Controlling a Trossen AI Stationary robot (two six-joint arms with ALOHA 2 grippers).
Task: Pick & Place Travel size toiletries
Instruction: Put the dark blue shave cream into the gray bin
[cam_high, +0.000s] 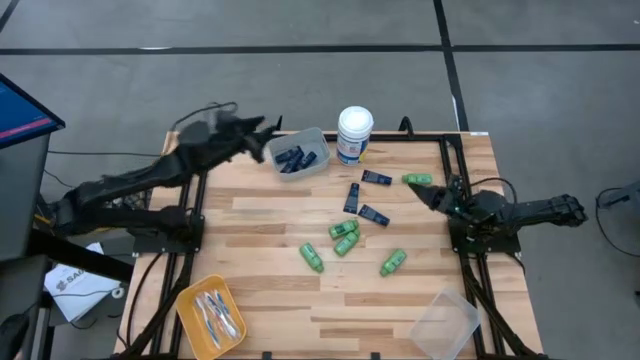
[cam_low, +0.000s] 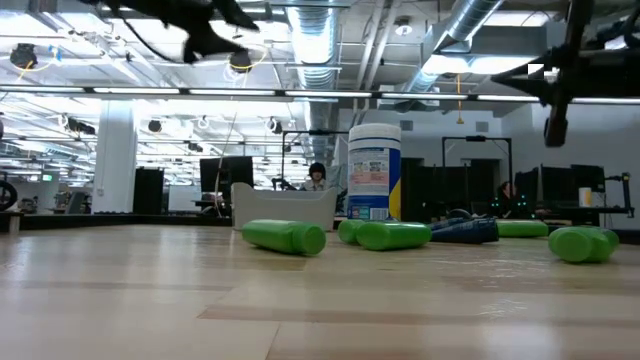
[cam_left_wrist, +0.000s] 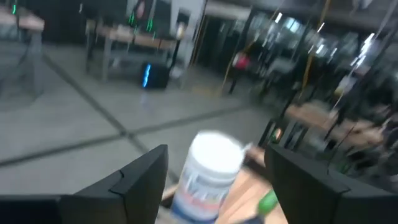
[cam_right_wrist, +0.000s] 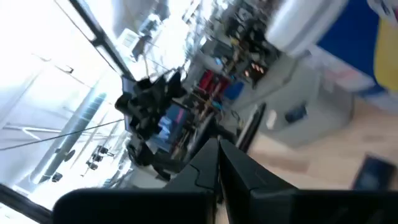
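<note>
A: Looking down from the high view, where are the toiletries?

B: Green bottles (cam_high: 343, 236) and navy tubes (cam_high: 374, 214) lie on the desk (cam_high: 260, 270) near the white canister (cam_high: 354, 134). More tubes sit in a grey bin (cam_high: 298, 153) beside it. The left gripper (cam_high: 262, 140), fingers apart and empty, hangs by that bin.

A: And the low view?

B: Bottles (cam_low: 285, 237) lie in front of the canister (cam_low: 374, 171).

A: The right gripper (cam_high: 420, 194)?

B: Closed, empty, near the canister.
</note>
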